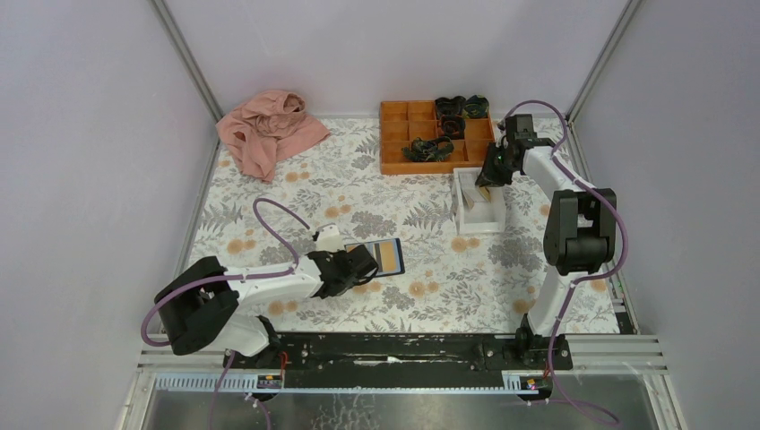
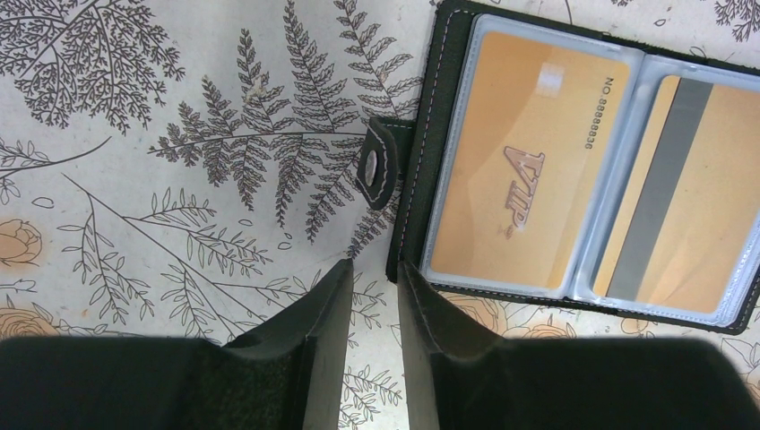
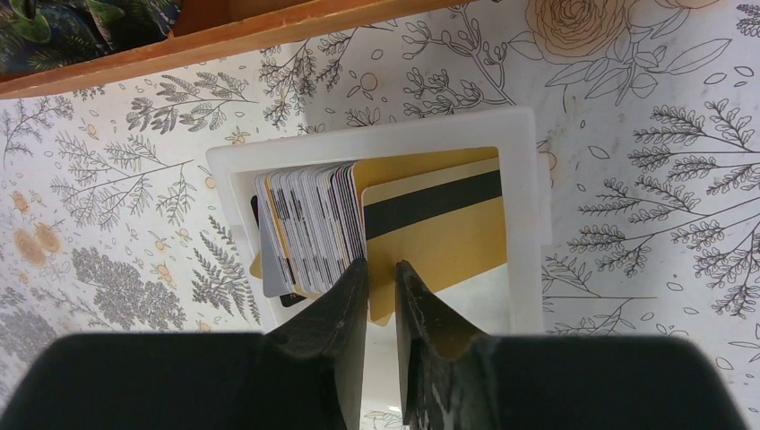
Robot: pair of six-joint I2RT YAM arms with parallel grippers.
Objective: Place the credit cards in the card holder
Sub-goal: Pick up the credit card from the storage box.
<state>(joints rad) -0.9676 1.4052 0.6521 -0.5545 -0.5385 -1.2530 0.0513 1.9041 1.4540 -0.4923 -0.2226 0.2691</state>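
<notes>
Right claw (image 3: pixel 381 266) narrowed astride front gold black-striped card (image 3: pixel 439 251) in white tray (image 3: pixel 526 179), grip unclear: pinch only it, lift straight. Left claw (image 2: pixel 372 266) slightly spread, empty, beside black card holder (image 2: pixel 414 179).

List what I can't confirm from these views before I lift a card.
- Right wrist: whether the right fingers grip the gold card; their tips cover its lower corner.
- Right wrist: card count in the white tray; edges overlap too tightly.
- Left wrist: the card holder's second pocket, cut off by the frame edge.
- Top view: card holder's contents, too small.
</notes>
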